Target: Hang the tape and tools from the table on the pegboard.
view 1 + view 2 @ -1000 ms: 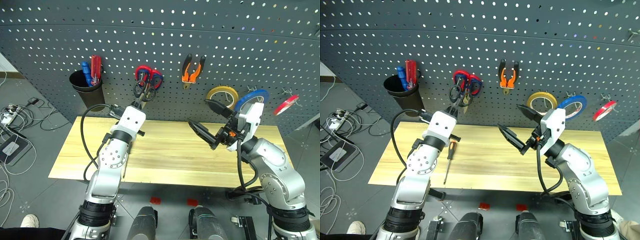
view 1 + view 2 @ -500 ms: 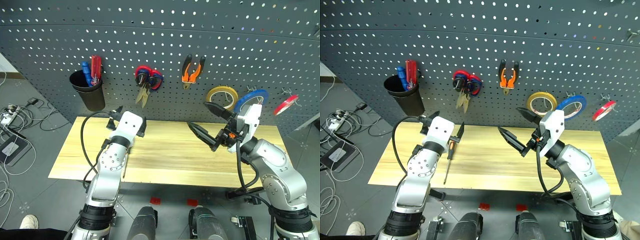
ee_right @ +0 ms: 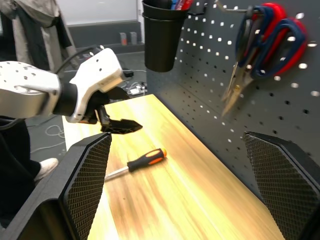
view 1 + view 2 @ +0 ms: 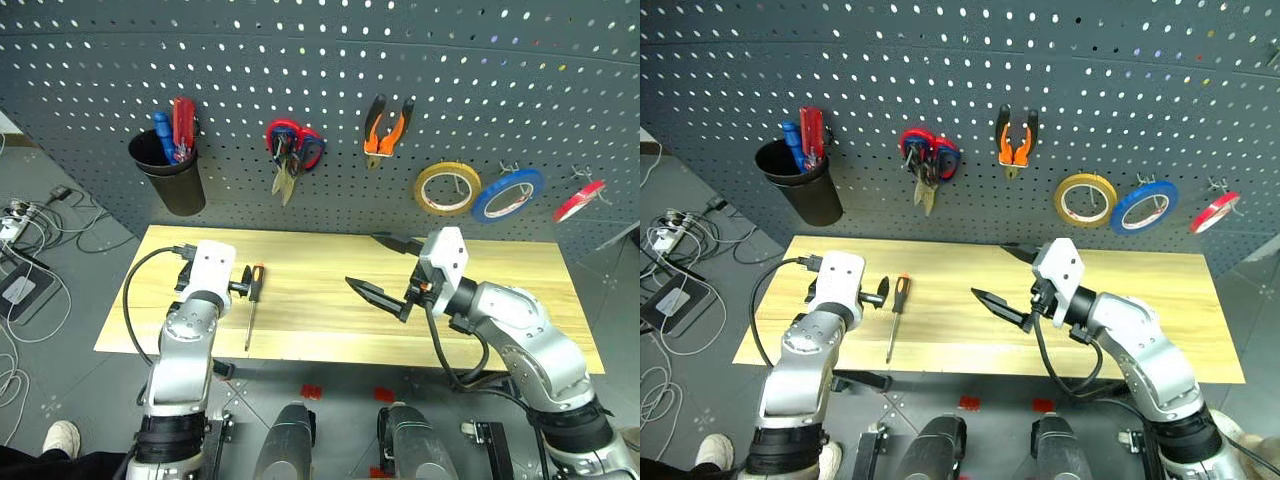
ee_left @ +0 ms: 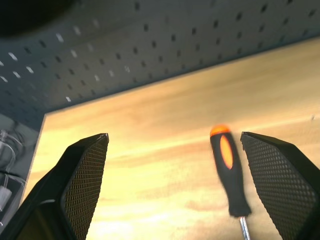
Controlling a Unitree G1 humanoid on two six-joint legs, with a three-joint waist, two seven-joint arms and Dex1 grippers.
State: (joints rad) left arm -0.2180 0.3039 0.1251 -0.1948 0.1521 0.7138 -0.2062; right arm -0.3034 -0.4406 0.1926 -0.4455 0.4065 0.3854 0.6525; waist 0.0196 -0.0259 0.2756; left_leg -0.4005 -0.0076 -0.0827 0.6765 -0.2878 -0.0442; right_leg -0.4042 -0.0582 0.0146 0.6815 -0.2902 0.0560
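On the pegboard [image 4: 320, 70] at twelve o'clock the scissors [image 4: 285, 165] now hang, released by the left pincer [image 4: 215, 285], which has dropped wide open and empty beside the screwdriver [image 4: 251, 305], last on the surface [image 4: 330, 330].

The two head cameras look forward and down over the long pale-yellow wooden table [image 4: 330, 290] onto the dark grey perforated pegboard [image 4: 320, 90], side by side. The left wrist camera sits low and close above the tabletop, facing the board. The right wrist camera looks along the board; both wrist views share the orange-and-black-handled screwdriver [image 5: 229, 170].
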